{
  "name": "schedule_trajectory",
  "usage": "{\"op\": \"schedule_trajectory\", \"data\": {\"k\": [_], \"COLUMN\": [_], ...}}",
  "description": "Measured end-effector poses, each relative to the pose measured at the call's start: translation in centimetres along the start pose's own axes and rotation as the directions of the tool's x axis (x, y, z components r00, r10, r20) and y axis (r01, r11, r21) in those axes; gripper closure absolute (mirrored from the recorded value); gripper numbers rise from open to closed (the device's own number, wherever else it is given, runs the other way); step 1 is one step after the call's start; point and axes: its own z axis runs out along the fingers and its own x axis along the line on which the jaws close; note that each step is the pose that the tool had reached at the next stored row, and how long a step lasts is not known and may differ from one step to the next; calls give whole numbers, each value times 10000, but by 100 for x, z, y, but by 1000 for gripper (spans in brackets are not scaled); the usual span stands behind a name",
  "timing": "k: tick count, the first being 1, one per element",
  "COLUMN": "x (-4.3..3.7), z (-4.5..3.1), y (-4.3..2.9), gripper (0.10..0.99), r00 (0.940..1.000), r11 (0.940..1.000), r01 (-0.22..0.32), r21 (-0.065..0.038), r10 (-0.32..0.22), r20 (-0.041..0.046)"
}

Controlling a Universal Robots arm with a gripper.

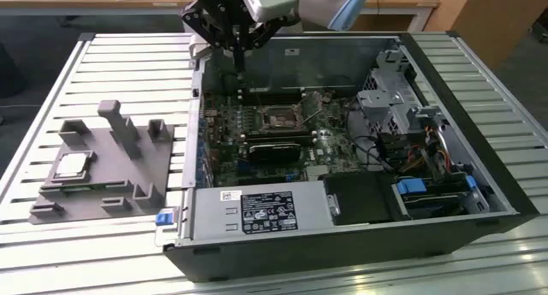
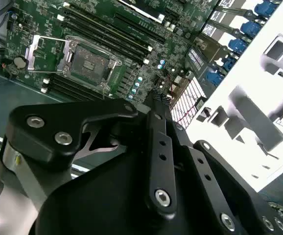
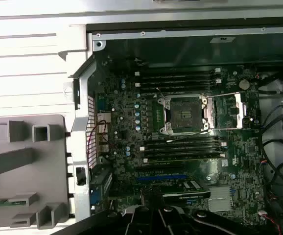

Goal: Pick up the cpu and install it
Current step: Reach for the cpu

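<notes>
The slatted surface (image 1: 128,58) carries an open computer case (image 1: 501,173) and, at the exterior view's left, a grey tray (image 1: 128,173). Inside the case lies the green motherboard (image 3: 127,127) with its socket (image 3: 183,115) uncovered. The cpu (image 1: 71,165) rests flat on the tray, well apart from the hand (image 1: 238,64), which hangs above the case's far edge, fingers pressed together on nothing.

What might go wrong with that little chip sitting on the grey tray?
The cpu lies flat in the grey tray among upright posts; the gripper, hanging over the case, might clip one reaching for it. The open socket sits deep inside, so a tilted chip may seat badly.
</notes>
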Motion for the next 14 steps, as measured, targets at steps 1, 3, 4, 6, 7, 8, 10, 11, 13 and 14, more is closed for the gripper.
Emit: {"op": "schedule_trajectory", "data": {"k": [1, 3, 4, 6, 7, 8, 10, 11, 13, 14], "x": [0, 3, 5, 9, 11, 13, 18, 20, 24, 26], "z": [0, 0, 0, 0, 0, 0, 0, 0, -1, -1], "y": [0, 0, 0, 0, -1, -1, -1, -1, -2, -2], "gripper": [980, 980, 980, 980, 980, 980, 980, 980, 980, 980], "r00": [10000, 10000, 10000, 10000, 10000, 10000, 10000, 10000, 10000, 10000], "r11": [10000, 10000, 10000, 10000, 10000, 10000, 10000, 10000, 10000, 10000], "r01": [0, 0, -1, -1, 0, 0, 0, 0, 1, 0], "r21": [-1, 0, 0, -1, 0, -1, -1, -1, 0, 0], "r10": [0, 0, 1, 1, 0, 0, 0, 0, -1, 0], "r20": [0, 0, 0, 0, 0, 0, 0, 1, 0, 0]}}
